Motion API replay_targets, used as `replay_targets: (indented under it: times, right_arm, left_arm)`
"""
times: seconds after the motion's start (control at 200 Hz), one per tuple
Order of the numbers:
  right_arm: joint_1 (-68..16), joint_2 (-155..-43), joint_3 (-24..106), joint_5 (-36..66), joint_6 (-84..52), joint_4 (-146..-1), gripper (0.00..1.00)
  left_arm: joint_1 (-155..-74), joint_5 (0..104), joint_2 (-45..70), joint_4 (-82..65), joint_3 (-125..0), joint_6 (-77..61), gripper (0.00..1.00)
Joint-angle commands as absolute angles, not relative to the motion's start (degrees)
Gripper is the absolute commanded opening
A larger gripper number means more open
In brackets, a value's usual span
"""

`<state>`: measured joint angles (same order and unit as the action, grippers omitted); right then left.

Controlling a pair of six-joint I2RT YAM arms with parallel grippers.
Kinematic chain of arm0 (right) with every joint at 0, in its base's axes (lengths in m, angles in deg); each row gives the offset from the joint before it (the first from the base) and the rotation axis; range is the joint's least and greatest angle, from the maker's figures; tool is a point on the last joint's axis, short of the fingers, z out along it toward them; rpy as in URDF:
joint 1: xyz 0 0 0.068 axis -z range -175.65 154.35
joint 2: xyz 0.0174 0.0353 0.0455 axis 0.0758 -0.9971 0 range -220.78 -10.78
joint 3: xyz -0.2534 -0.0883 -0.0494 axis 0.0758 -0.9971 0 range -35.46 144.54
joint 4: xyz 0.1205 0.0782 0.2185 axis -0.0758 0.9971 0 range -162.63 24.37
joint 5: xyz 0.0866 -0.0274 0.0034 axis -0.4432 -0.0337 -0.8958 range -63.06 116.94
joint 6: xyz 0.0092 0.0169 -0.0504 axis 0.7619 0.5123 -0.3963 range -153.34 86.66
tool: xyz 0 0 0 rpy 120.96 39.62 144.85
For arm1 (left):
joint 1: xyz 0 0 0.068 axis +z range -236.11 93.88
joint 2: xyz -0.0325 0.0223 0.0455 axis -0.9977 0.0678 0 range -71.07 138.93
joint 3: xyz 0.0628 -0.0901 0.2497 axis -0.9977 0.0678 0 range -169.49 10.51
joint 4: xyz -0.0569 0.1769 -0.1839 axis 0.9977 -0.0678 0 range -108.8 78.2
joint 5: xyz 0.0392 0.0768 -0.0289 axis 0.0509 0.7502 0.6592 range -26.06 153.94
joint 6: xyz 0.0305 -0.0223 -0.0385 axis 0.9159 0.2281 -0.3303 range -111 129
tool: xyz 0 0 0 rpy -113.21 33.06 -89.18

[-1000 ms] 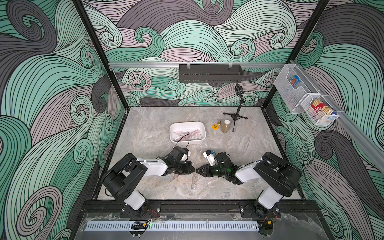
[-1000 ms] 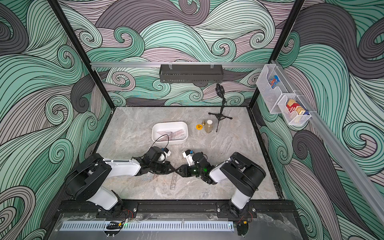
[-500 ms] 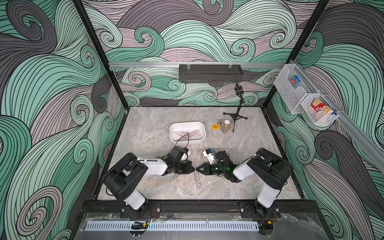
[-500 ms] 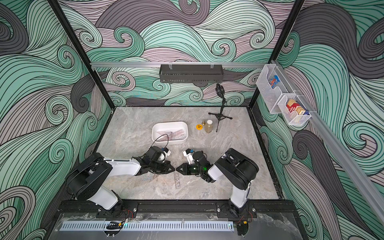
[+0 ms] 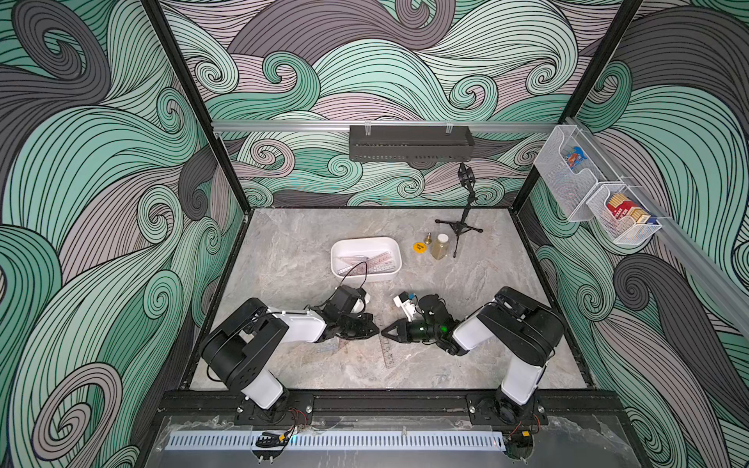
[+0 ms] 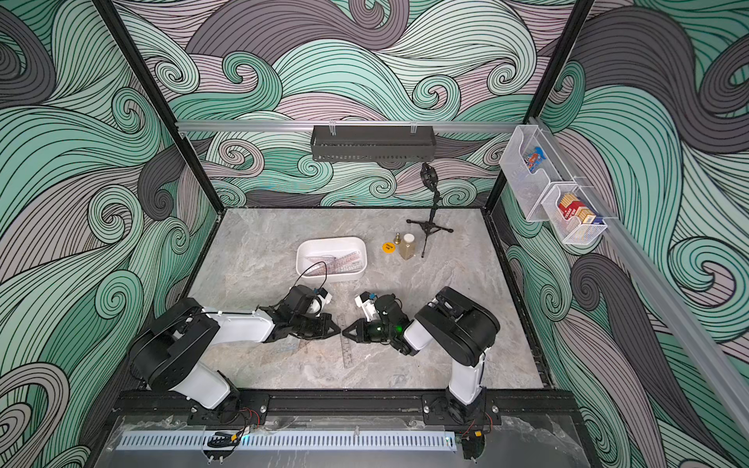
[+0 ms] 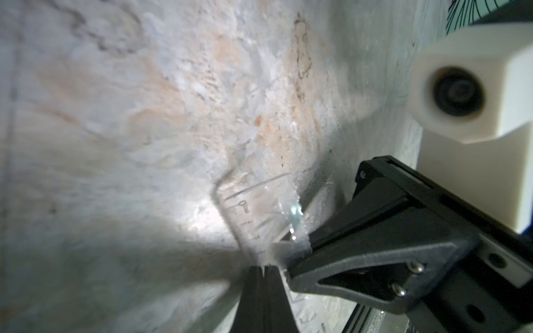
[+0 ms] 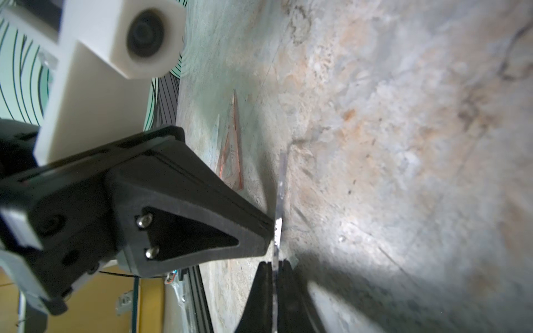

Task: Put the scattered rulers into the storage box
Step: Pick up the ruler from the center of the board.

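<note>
Ruler [image 5: 388, 354] now in R gripper [image 5: 383, 333] jaws too; L gripper [image 5: 377, 330] closed a bit further.

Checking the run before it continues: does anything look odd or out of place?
Yes: the left gripper and right gripper meet tip to tip, both apparently shut on the same end of one clear ruler. Two grips on one thin strip look redundant.

Only "0" and a tiny "mm" read on the clear ruler [image 7: 245, 216]
</note>
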<state>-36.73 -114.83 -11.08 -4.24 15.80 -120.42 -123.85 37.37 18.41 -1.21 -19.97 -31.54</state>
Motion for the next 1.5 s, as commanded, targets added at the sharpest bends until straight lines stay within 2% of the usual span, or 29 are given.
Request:
replay_targets:
  times: [0.0, 0.115, 0.24, 0.38, 0.515, 0.59, 0.71, 0.851, 0.911, 1.016, 1.111, 1.201, 1.391, 1.496]
  right_arm:
    - [-35.8, -112.5, -10.4, -5.0, 14.8, -118.6, 0.0]
    - [-34.7, -108.6, -6.7, -4.7, 12.2, -111.9, 0.0]
    - [-33.7, -104.2, -1.1, 0.6, 12.8, -106.5, 0.0]
    - [-31.6, -99.9, 3.7, 13.2, 19.0, -106.8, 0.0]
    - [-31.2, -97.0, 7.0, 32.6, 26.1, -108.4, 0.0]
    - [-31.5, -98.2, 9.4, 39.8, 28.2, -110.6, 0.0]
    - [-32.6, -103.7, 14.8, 46.1, 29.6, -112.3, 0.0]
    - [-32.9, -111.0, 19.9, 42.9, 31.0, -116.8, 0.0]
    - [-33.3, -112.6, 20.5, 42.6, 32.2, -118.6, 0.0]
    - [-33.7, -114.1, 20.4, 42.5, 34.1, -121.7, 0.0]
    - [-34.1, -114.6, 20.8, 41.9, 34.7, -122.7, 0.0]
    - [-34.5, -114.6, 20.6, 41.3, 35.4, -123.6, 0.0]
    - [-34.7, -114.8, 20.6, 39.3, 35.1, -124.3, 0.0]
    - [-34.8, -115.4, 21.2, 35.8, 35.0, -125.6, 0.0]
  left_arm:
    - [-122.6, 39.9, 13.3, -6.9, -21.2, -31.2, 0.03]
    - [-120.2, 42.3, 7.2, -14.1, -25.6, -28.9, 0.11]
    - [-115.1, 42.3, 2.8, -20.2, -29.5, -26.3, 0.19]
    - [-109.7, 42.9, -1.1, -25.0, -32.5, -23.2, 0.21]
    - [-106.2, 43.5, -3.0, -27.4, -33.3, -21.2, 0.22]
    - [-104.5, 43.5, -3.8, -28.4, -33.4, -20.4, 0.22]
    - [-102.1, 43.5, -4.9, -29.3, -33.4, -19.0, 0.22]
    - [-99.4, 40.6, -4.7, -28.8, -34.6, -19.3, 0.25]
    - [-98.3, 33.2, -3.7, -26.0, -35.0, -21.8, 0.35]
    - [-97.2, 21.4, -2.2, -11.7, -31.2, -30.9, 0.64]
    - [-96.5, 14.6, -0.2, 5.6, -26.7, -40.6, 0.76]
    - [-96.3, 11.8, 2.7, 15.3, -25.6, -46.0, 0.8]
    - [-96.2, 10.1, 5.1, 22.9, -25.9, -49.3, 0.79]
    - [-96.0, 10.3, 5.8, 23.4, -26.4, -48.7, 0.73]
